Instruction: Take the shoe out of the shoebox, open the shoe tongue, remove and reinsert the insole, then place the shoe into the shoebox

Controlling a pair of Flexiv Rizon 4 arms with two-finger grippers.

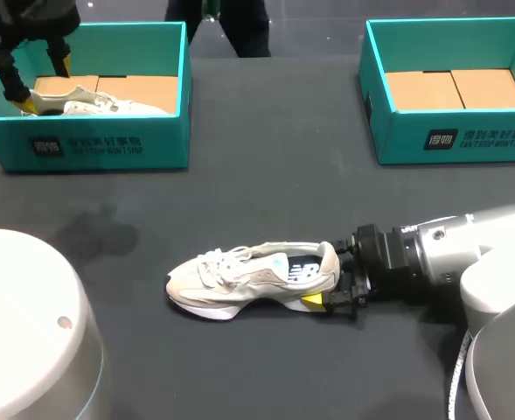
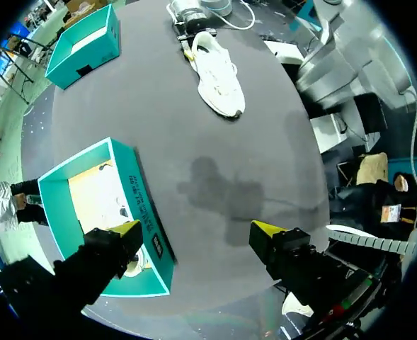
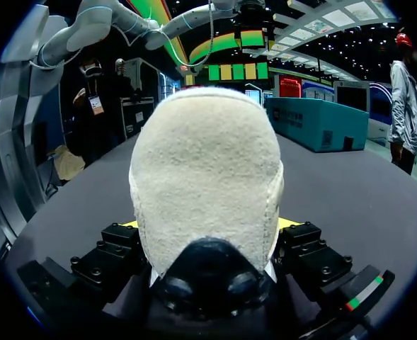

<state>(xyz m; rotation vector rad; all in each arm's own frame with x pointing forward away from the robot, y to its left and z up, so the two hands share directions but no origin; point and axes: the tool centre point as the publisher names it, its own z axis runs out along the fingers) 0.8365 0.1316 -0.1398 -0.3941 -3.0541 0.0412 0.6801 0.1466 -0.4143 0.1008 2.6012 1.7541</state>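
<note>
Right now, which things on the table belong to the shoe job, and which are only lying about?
Job: cream suede sneaker, its heel in the right gripper; empty teal cardboard shoebox.
Not just lying about, probably: second teal shoebox holding another pale shoe; left gripper open at it.

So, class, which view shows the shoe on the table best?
The head view: the whole shoe lies side-on, toe to heel. The left wrist view shows it whole but small, far across the table. The right wrist view shows only its heel, close up between the fingers of the right gripper.
</note>
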